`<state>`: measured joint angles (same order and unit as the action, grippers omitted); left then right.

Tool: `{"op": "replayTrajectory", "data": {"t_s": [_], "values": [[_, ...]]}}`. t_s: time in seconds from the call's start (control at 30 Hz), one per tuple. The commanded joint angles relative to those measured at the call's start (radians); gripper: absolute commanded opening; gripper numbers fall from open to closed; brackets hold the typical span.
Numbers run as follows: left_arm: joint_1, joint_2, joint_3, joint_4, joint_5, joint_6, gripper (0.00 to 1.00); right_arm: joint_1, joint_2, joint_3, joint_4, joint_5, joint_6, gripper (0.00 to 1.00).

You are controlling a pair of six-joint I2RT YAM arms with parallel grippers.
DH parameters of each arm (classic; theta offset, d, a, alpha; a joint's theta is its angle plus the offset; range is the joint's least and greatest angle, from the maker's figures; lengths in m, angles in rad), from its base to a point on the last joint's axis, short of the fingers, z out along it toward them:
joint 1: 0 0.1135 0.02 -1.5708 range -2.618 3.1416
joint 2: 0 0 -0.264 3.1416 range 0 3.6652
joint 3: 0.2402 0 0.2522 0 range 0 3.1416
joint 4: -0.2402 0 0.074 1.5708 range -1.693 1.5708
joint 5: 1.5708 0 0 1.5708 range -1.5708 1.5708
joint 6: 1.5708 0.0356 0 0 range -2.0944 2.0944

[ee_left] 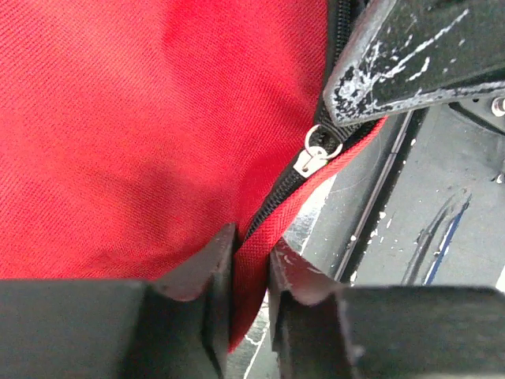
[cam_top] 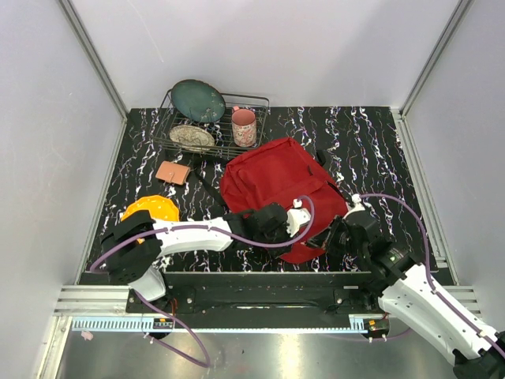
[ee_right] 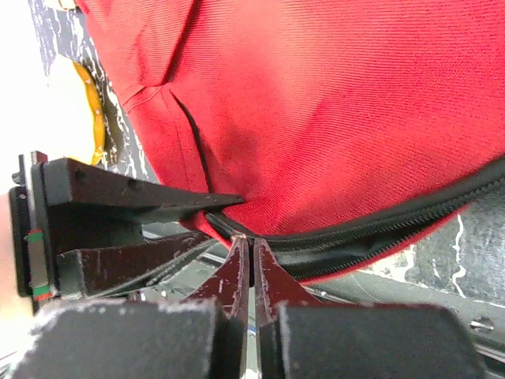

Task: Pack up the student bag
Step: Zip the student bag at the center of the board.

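From the overhead camera I see the student bag (cam_top: 276, 185) lying flat at the middle of the black marbled table (cam_top: 371, 142), with its near corner toward 6 o'clock. At 11 o'clock from it stands a wire rack (cam_top: 254, 100) holding a tilted green plate (cam_top: 198, 100), a patterned dish (cam_top: 192, 136) and a pink mug (cam_top: 244, 126). A tan pad (cam_top: 173, 172) lies at 9 o'clock from the bag, and an orange disc (cam_top: 150, 209) sits at 8 o'clock, partly under my left arm. Both arms reach in to the bag's near corner: the left gripper (cam_top: 308, 229) comes from 8 o'clock and the right gripper (cam_top: 333, 235) from 4 o'clock, and the two nearly meet there. On the left wrist camera, the left jaws stand close together at 6 o'clock and pinch the bag's red hem, which fills the narrow gap between them. The black zip track (ee_left: 272, 205) runs up toward 1 o'clock to a silver zip slider (ee_left: 310, 163), whose ring (ee_left: 323, 140) sits right at the tip of the scuffed right finger. On the right wrist camera, the right jaws are pressed together at 6 o'clock with their tips against the zip line. I cannot tell whether anything is nipped between them. At 9 o'clock the left jaws bracket the bag's corner, with red fabric filling the upper frame.
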<state>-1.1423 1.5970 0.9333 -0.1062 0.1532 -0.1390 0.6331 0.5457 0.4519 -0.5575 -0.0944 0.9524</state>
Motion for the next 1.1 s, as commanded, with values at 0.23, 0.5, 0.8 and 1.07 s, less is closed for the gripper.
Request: {"op": "replayTrajectory", "data": {"t_s": [0.23,0.5,0.8,1.07], "values": [[-0.007,-0.104,-0.089,-0.007,-0.115,-0.022,0.00,0.005,-0.056,0.057,-0.142,0.232,0.052,0.00],[0.001,-0.281,-0.227,-0.035,-0.254,-0.169,0.00,0.004,-0.079,0.074,-0.163,0.354,0.083,0.00],[0.061,-0.612,-0.408,-0.044,-0.305,-0.332,0.00,0.004,-0.010,0.110,-0.156,0.406,0.057,0.00],[0.062,-0.785,-0.351,-0.121,-0.285,-0.283,0.84,0.004,0.017,0.103,-0.038,0.225,-0.029,0.00]]}}
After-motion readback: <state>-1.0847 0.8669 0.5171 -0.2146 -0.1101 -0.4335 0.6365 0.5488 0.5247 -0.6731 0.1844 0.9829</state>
